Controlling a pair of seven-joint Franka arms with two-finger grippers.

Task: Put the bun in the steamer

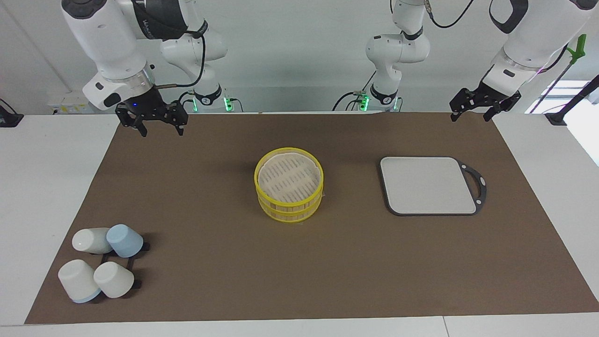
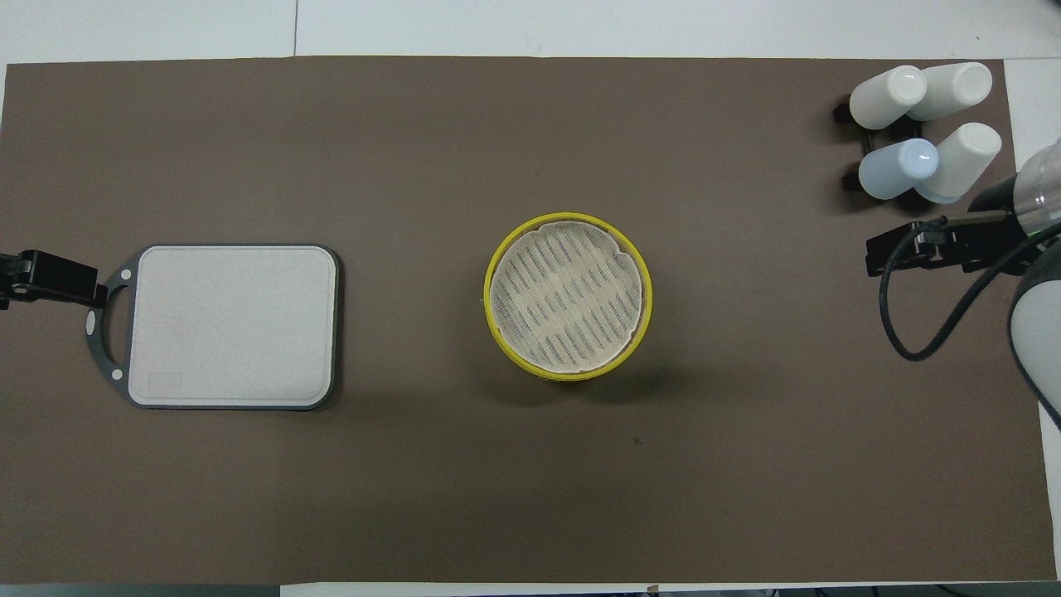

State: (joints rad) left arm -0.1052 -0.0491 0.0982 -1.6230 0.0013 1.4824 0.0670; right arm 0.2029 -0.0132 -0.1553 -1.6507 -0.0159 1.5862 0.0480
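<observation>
The steamer (image 1: pixel 288 191) stands at the middle of the brown mat, a round bamboo basket with yellow rims. Its pale slatted lid (image 2: pixel 568 296) sits on top, so the inside is hidden. No bun shows in either view. My right gripper (image 1: pixel 161 131) hangs open and empty over the mat at the right arm's end; it also shows in the overhead view (image 2: pixel 912 249). My left gripper (image 1: pixel 471 117) hangs open and empty over the mat at the left arm's end, and its tip shows in the overhead view (image 2: pixel 41 278).
A grey board (image 1: pixel 428 185) with a dark rim and handle lies bare beside the steamer toward the left arm's end. Several white and blue cups (image 1: pixel 103 267) lie on a black rack at the right arm's end, farther from the robots than the steamer.
</observation>
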